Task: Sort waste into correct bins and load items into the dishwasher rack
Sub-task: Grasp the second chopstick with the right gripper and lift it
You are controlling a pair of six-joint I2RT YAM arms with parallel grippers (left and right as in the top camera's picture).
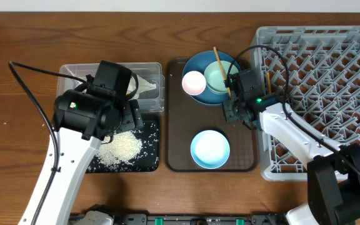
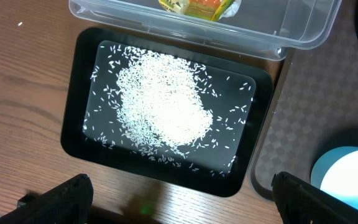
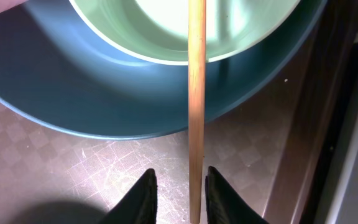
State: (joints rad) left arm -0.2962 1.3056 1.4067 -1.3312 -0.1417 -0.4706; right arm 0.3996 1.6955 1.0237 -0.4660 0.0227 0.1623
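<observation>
- Nearest the robot's base, the light blue bowl (image 1: 210, 150) sits open side up on the brown serving tray (image 1: 175, 125), well apart from both grippers.
- To its left, the black tray (image 2: 73, 124) holds the rice (image 2: 163, 109) in 1 heap with stray grains around it, so that waste looks sorted.
- The left gripper (image 2: 180, 190) hangs over the black tray's near edge, fingers spread wide with nothing between them.
- The right gripper (image 3: 181, 183) is low over the serving tray, its tips slightly apart, 1 on each side of the chopstick (image 3: 196, 93). A sliver of gap shows, so I judge it lined up to pinch, not yet gripping.
- The stick runs straight away from the gripper. Its near end juts past the dark blue bowl (image 3: 104, 99), offering a free end to grasp, and the rest crosses the mint green bowl (image 3: 135, 25) nested inside.
- The pink cup (image 1: 194, 82) shares that big bowl.
- Farther left, the clear tub (image 2: 278, 37) holds the wrapper (image 2: 197, 7) and the tissue (image 1: 144, 84).
- The rack (image 1: 330, 69) stands just right of the serving tray, a short carry away.
</observation>
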